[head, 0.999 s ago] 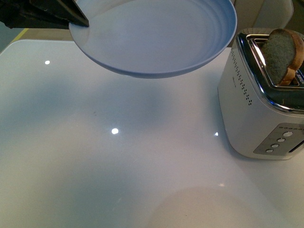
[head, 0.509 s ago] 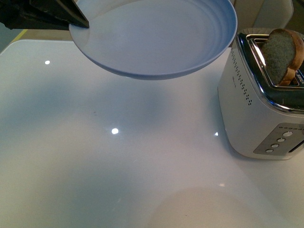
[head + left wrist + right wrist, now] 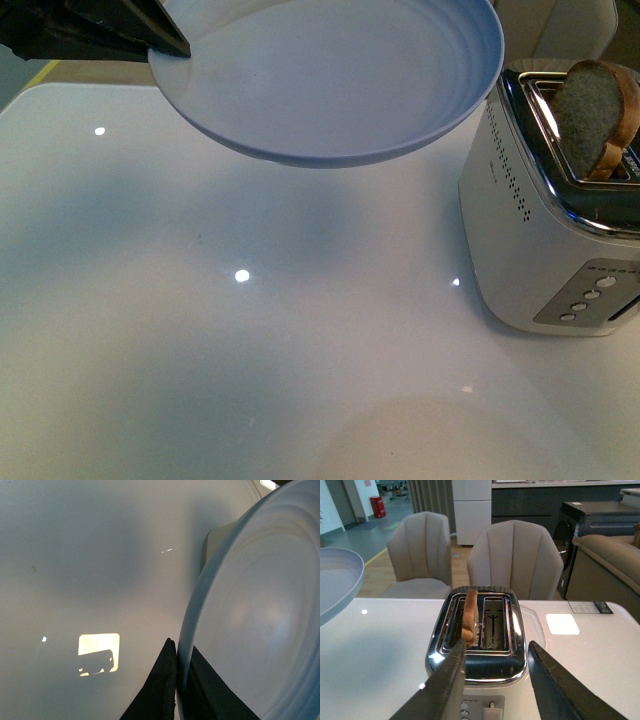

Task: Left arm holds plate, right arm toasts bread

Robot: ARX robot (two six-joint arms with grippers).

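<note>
The plate (image 3: pixel 330 80) has drifted a little toward the toaster (image 3: pixel 530 250) in the last second, probably to be ready for the slice. It hangs above the far edge of the surface (image 3: pixel 250 350), and the left gripper (image 3: pixel 165 42) pinches its rim. The bread (image 3: pixel 595 115) stands in a toaster slot and sticks out. The right gripper (image 3: pixel 495 680) hovers half open in front of the toaster. Nothing blocks the way; chairs (image 3: pixel 515 555) stand behind the surface.

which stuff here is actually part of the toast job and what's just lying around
Part of the job: plate, clamped at its rim by the left pincer; bread, standing in a slot of the toaster; right pincer, open and empty, facing the toaster.

Just around: table, two chairs, sofa.
</note>
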